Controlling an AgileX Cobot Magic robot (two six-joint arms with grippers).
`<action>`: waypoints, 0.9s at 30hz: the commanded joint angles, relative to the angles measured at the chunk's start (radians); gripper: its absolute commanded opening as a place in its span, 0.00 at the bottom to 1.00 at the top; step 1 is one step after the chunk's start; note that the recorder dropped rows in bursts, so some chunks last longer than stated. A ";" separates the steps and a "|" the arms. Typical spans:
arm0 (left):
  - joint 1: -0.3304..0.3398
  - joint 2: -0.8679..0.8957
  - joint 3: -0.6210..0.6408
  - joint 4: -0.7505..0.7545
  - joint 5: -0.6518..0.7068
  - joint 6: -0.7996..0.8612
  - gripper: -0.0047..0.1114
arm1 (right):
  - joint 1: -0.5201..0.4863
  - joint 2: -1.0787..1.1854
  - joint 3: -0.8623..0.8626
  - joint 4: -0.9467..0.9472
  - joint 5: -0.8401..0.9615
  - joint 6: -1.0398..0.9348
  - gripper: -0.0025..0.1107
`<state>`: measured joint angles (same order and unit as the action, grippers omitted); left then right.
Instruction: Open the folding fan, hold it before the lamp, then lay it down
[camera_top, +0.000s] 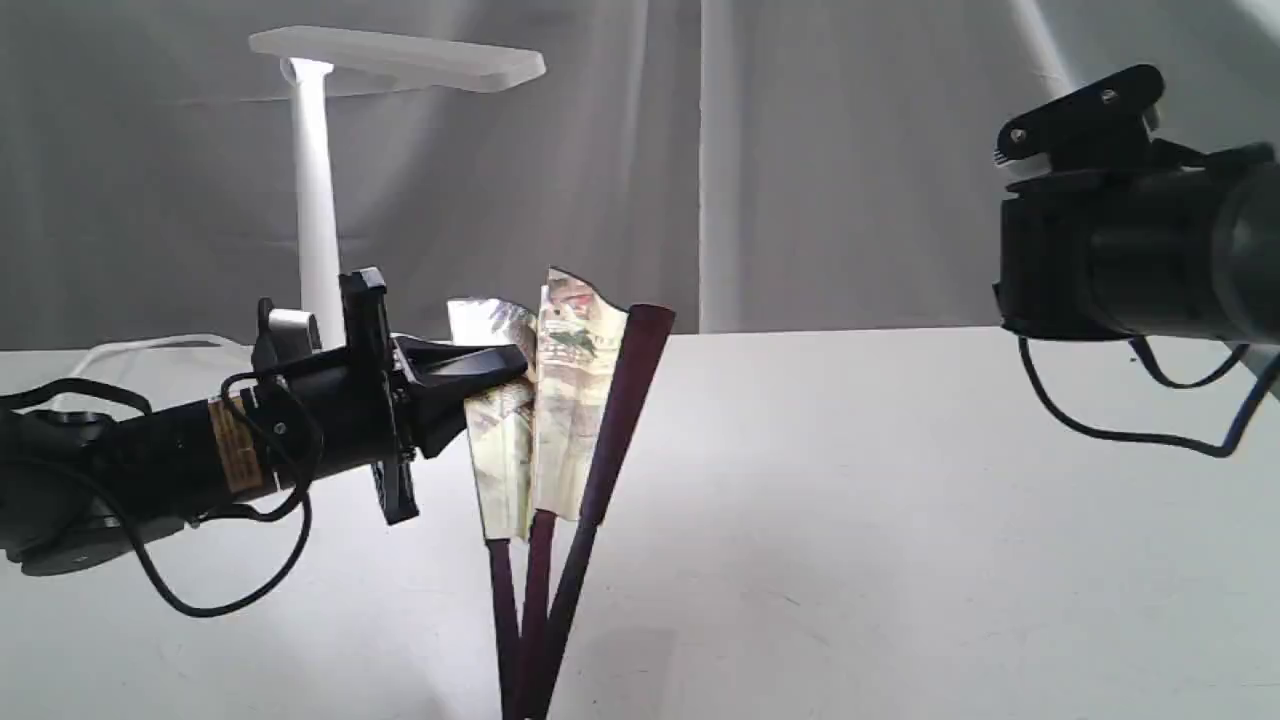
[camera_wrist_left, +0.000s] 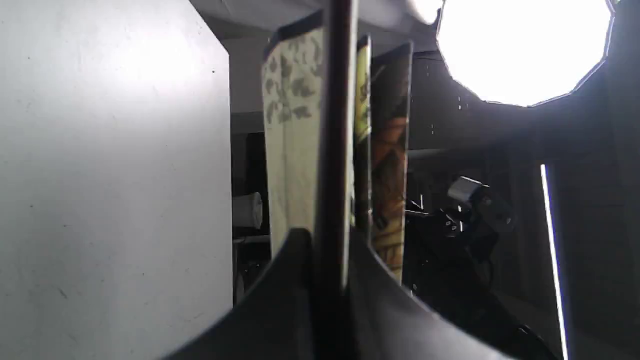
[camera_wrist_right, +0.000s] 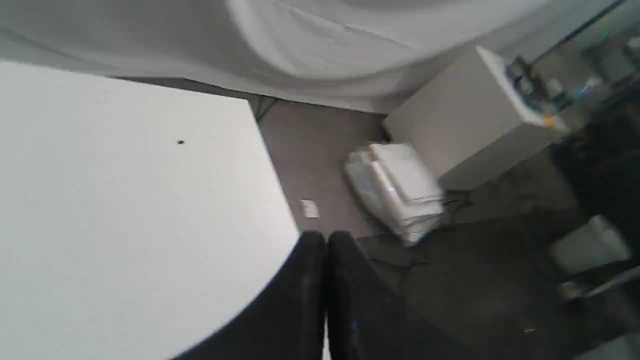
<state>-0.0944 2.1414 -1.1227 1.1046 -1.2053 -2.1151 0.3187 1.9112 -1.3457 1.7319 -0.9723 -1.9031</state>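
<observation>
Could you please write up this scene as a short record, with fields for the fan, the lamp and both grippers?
fan: large cream paper folding fan with dark maroon wooden ribs, partly open, upright
lamp: white plastic desk lamp with a flat head, behind the left arm in the exterior view
left gripper: shut on one fan rib
right gripper: shut, empty, off by the table edge
surface: white table

Left arm (camera_top: 200, 450) reaches level toward the folding fan (camera_top: 575, 380); left gripper (camera_top: 503, 366) clamped on a dark rib. Right arm (camera_top: 1130, 250) raised, well apart from fan; right gripper (camera_wrist_right: 326, 240) fingers pressed together, empty.
</observation>
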 joint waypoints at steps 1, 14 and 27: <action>0.002 -0.011 0.006 -0.006 -0.016 -0.003 0.04 | -0.005 -0.044 0.068 0.013 0.268 0.311 0.02; 0.002 -0.011 0.006 0.005 -0.016 -0.003 0.04 | -0.050 -0.021 0.121 -0.528 0.953 1.248 0.02; 0.002 -0.011 0.006 0.036 -0.016 -0.001 0.04 | -0.111 -0.021 0.121 -1.113 1.547 1.303 0.02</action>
<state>-0.0944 2.1414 -1.1227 1.1375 -1.2053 -2.1151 0.2371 1.8940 -1.2183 0.6907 0.5089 -0.7052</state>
